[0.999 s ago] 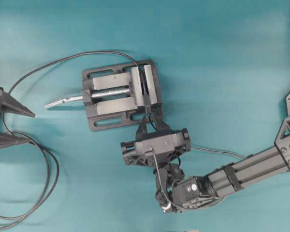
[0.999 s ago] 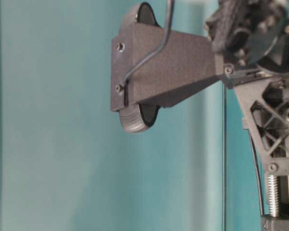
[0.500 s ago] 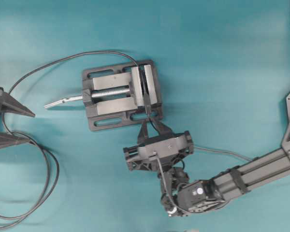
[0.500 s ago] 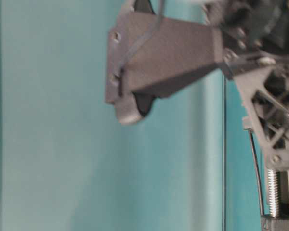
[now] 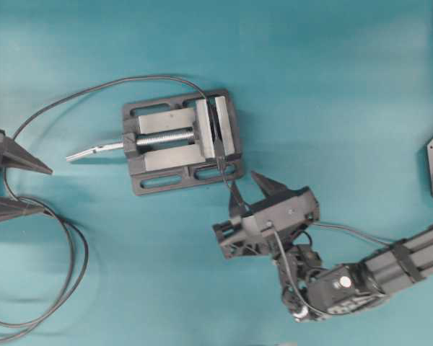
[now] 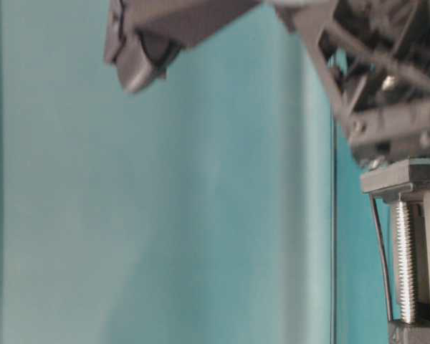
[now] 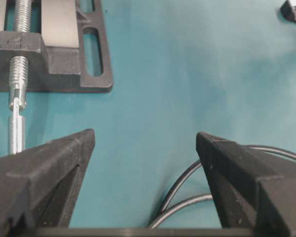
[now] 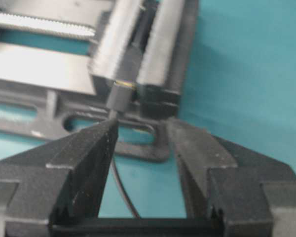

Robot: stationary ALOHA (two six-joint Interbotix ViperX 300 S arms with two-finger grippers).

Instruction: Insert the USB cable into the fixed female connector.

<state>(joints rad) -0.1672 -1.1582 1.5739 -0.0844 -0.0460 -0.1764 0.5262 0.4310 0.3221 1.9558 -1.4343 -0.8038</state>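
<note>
The USB cable's black plug [image 8: 121, 96] stands at the near edge of the grey vise [image 8: 39, 66], its metal tip pointing into the gap between the vise jaws. The fixed female connector [image 5: 215, 119] is a dark sliver in that gap and is mostly hidden. The thin cable [image 5: 231, 189] trails from the plug [image 5: 220, 162] back past my right gripper [image 5: 243, 191]. That gripper is open and empty in the right wrist view [image 8: 142, 123], a short way back from the plug. My left gripper [image 5: 47, 189] is open and empty at the far left, also seen in its wrist view [image 7: 145, 138].
The long black cable [image 5: 72, 97] runs from the vise to the left and loops [image 5: 68, 285] by my left gripper, under its fingers [image 7: 187, 197]. The vise's silver screw handle [image 5: 94, 151] sticks out to the left. The table-level view shows the screw [image 6: 405, 265].
My right gripper has opened, let go of the plug and drawn back to the right from the vise. The plug stays at the vise. The left arm has not moved.
</note>
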